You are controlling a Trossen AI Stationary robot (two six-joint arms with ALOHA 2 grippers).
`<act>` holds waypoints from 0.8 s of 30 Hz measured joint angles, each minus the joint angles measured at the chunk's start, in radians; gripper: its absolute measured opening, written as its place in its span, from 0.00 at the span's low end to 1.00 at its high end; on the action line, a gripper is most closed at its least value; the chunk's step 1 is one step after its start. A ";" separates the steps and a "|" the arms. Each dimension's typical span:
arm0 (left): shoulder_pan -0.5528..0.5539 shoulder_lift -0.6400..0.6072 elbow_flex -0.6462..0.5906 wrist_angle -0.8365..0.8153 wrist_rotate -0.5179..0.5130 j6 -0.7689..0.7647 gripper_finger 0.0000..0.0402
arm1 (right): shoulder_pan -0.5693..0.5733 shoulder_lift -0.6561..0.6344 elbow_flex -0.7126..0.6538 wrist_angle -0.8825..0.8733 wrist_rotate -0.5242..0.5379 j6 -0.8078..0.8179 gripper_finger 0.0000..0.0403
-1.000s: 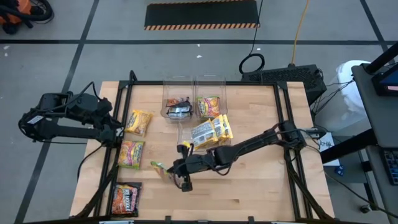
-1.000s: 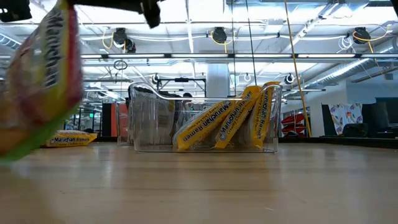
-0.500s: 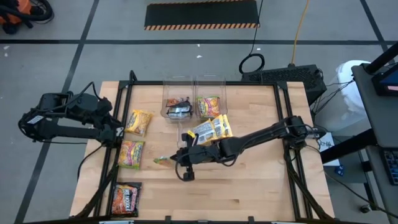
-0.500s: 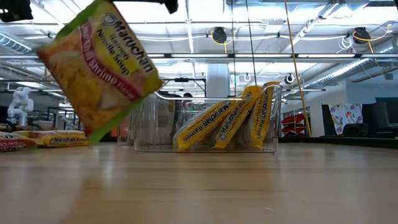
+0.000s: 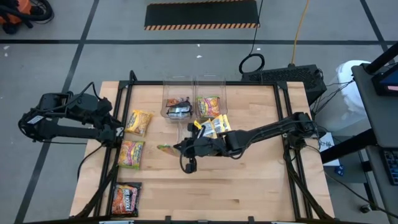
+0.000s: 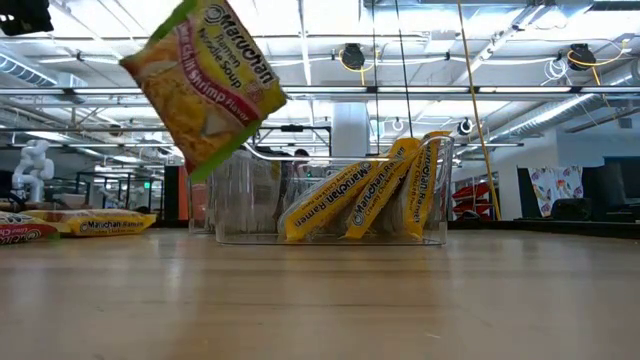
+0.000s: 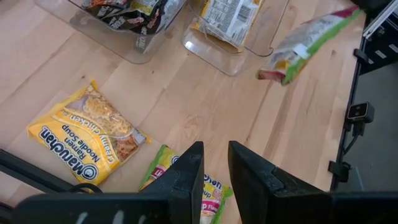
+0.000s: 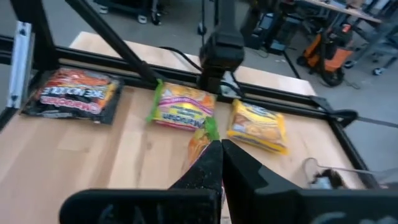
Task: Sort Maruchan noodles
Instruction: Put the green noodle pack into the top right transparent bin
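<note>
My right gripper (image 5: pixel 178 148) reaches in from the table's right and is shut on a lime-green Maruchan noodle packet (image 5: pixel 165 148), held high above the table's middle (image 6: pixel 205 80). On the table's left lie a yellow packet (image 5: pixel 139 122), a lime-green one (image 5: pixel 131 153) and a dark one (image 5: pixel 126 199), all flat. My left gripper (image 7: pixel 213 163) waits open above the table's left edge, just left of the flat yellow packet. Three clear bins hold more packets: dark ones (image 5: pixel 177 107), a lime-green one (image 5: pixel 209 106) and yellow ones (image 5: pixel 211 129). My right gripper pinches one end of the lime-green packet (image 8: pixel 200 144) between its two fingers. The fingers come nearly level from the table's right, tipped slightly down. The packet sticks out beyond the fingertips toward the table's left, tilted, and is lifted clear of the table (image 6: pixel 205 80).
The bin of yellow packets (image 6: pixel 350 200) stands just right of the held packet, with the other two bins behind it toward the far edge. A black frame (image 5: pixel 124 93) runs along the table's sides. Bare wood lies in the table's near middle (image 5: pixel 217 193).
My right gripper, still shut, has risen and gone toward the table's far edge, tipping closer to level. The lime-green packet has gone up with it and now hangs higher, nearer the bins.
</note>
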 joint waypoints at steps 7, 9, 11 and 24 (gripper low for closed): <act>0.000 0.000 0.000 0.000 0.000 0.000 0.20 | -0.033 -0.047 0.000 -0.039 0.027 -0.039 0.00; 0.000 0.000 0.000 0.000 0.000 0.000 0.20 | -0.045 -0.060 0.000 -0.049 0.027 -0.053 0.00; 0.000 0.000 0.000 0.000 0.000 0.000 0.20 | -0.057 -0.075 0.000 -0.061 0.027 -0.069 0.00; 0.000 0.000 0.000 0.000 0.000 -0.005 0.20 | -0.155 -0.166 0.000 -0.181 0.027 -0.147 0.00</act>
